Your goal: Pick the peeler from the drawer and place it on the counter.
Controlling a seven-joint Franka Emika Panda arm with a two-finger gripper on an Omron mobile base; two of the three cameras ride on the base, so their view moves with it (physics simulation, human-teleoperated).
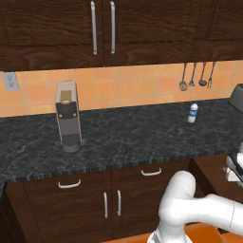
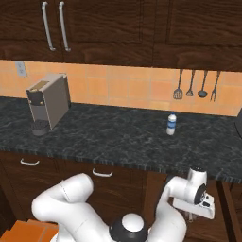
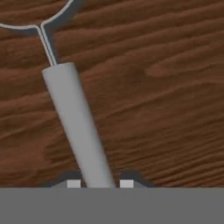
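Fingers (image 3: 99, 183) pinch the peeler (image 3: 76, 122) handle on drawer (image 3: 166, 100) wood.

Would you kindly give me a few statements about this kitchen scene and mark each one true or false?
1. The peeler lies on the wooden floor of the drawer. True.
2. The tool has its fingertips on either side of the peeler's handle. True.
3. The white bottle lies tipped over on the counter. False: it stands upright.
4. The coffee machine stands right beside the bottle. False: it stands far apart, toward the counter's other end.
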